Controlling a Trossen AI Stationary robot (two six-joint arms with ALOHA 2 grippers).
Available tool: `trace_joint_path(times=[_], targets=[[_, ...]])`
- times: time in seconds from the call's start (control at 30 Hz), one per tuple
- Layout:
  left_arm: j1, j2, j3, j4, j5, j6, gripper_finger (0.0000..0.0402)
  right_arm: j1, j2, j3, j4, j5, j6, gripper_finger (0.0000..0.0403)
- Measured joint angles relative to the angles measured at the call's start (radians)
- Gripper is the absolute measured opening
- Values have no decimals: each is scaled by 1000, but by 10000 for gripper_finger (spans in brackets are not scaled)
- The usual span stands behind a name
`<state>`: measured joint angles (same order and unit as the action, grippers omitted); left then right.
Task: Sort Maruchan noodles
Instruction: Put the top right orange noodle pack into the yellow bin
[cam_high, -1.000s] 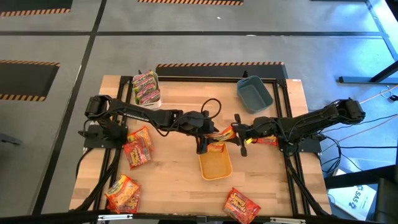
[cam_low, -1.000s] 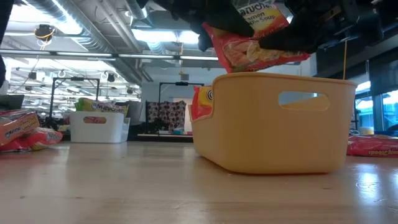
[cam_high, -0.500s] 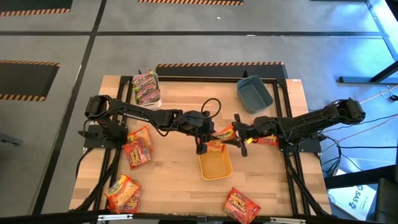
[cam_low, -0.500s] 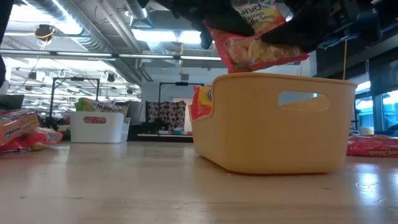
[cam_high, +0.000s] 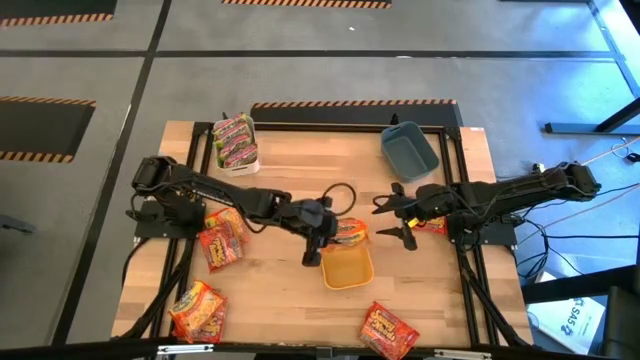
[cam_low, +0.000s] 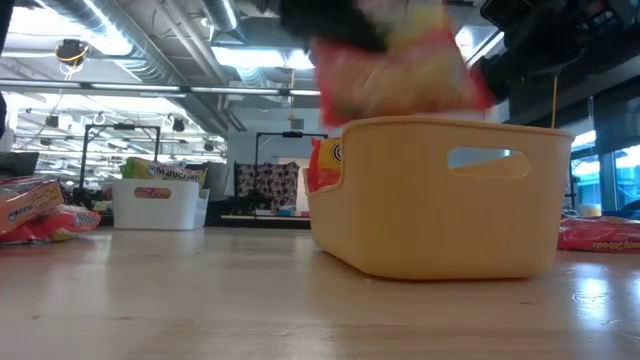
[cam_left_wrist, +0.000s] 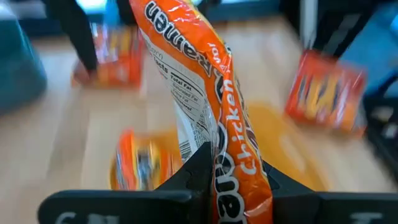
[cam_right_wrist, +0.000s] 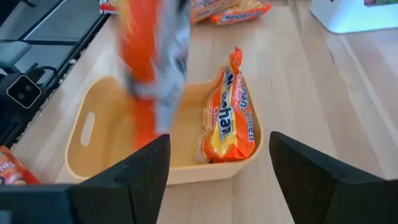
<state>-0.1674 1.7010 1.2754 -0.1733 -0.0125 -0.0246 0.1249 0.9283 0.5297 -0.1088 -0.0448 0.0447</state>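
High view: near the frame's centre the left hand (cam_high: 322, 240) gripped an orange packet (cam_high: 348, 233) over the top edge of the yellow bin (cam_high: 346, 270). Right of it, the right hand (cam_high: 398, 216) stood apart, fingers spread wide and holding nothing. Green-pink packets (cam_high: 234, 141) filled the white bin (cam_high: 243, 160) at upper left; red packets (cam_high: 220, 238) lay on the tabletop (cam_high: 290, 180) at left.

Low view: the held packet (cam_low: 400, 62) showed blurred above the bin (cam_low: 440, 195).

Left wrist view: the fingers (cam_left_wrist: 199, 171) pinched the packet (cam_left_wrist: 205, 93) upright.

Right wrist view: the wide fingers (cam_right_wrist: 146, 171) framed the bin (cam_right_wrist: 93, 137), with another orange packet (cam_right_wrist: 227, 121) inside.
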Motion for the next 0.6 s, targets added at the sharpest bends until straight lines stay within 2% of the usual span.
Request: trace_joint_path(times=[0.1, 0.3, 0.6], targets=[[-8, 37, -2, 2, -29, 1, 40, 0, 2, 0, -1, 0, 2, 257], [-4, 93, -1, -28, -22, -9, 40, 0, 8, 0, -1, 2, 3, 257], [1, 94, -1, -36, -67, -10, 40, 0, 8, 0, 2, 2, 4, 257]])
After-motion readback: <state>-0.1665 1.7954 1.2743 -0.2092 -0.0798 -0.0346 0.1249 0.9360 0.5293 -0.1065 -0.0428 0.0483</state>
